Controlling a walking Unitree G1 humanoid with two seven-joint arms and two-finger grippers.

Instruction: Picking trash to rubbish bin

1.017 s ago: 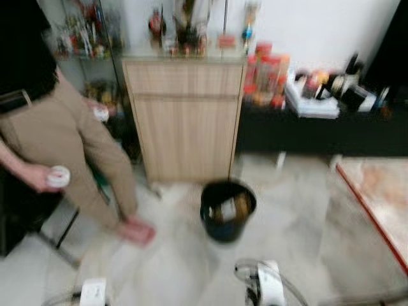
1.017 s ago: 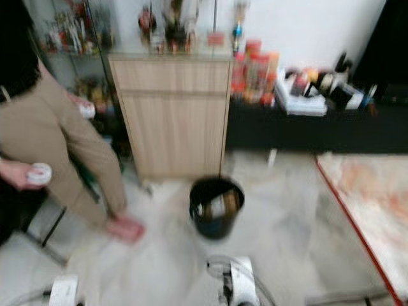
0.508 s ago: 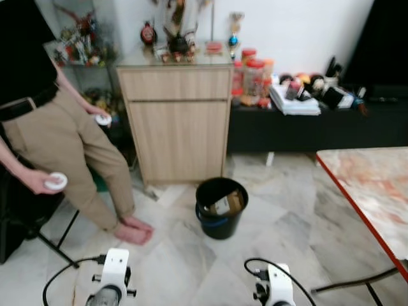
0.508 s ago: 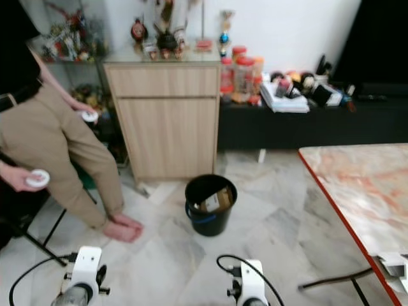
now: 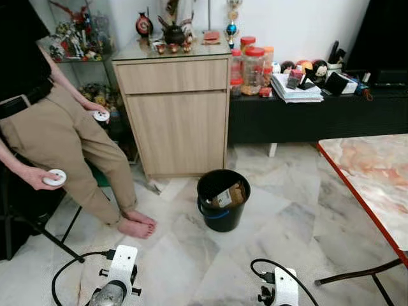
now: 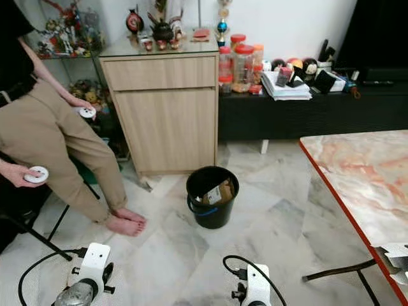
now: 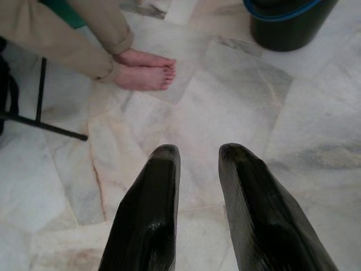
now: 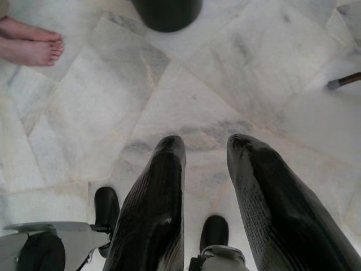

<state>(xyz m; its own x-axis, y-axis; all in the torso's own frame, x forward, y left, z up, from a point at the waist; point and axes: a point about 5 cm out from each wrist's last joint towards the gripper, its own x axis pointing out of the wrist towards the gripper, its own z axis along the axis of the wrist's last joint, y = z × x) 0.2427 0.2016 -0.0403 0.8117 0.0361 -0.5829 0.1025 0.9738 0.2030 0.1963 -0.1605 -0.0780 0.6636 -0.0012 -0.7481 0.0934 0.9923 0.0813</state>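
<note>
A black rubbish bin (image 5: 223,199) with a blue band stands on the marble floor in front of a wooden cabinet. A cardboard scrap and a packet (image 5: 228,194) lie inside it. Both arms hang low at the bottom of the eye views, the left wrist (image 5: 119,280) and the right wrist (image 5: 280,290) well short of the bin. In the left wrist view my left gripper (image 7: 197,152) is open over bare floor, the bin (image 7: 290,20) ahead of it. My right gripper (image 8: 206,141) is open too, nothing between its fingers, the bin (image 8: 166,8) beyond.
A person in beige trousers (image 5: 70,140) sits at the left, bare feet (image 5: 137,224) near the bin. The wooden cabinet (image 5: 175,115) and a low black shelf (image 5: 299,115) line the far wall. A marble table (image 6: 363,185) with a red edge is at the right, something white (image 6: 395,255) at its near corner.
The blurred view has steadied and swung a little, so the camera moved. The bin stays in place and both arms still hang low.
</note>
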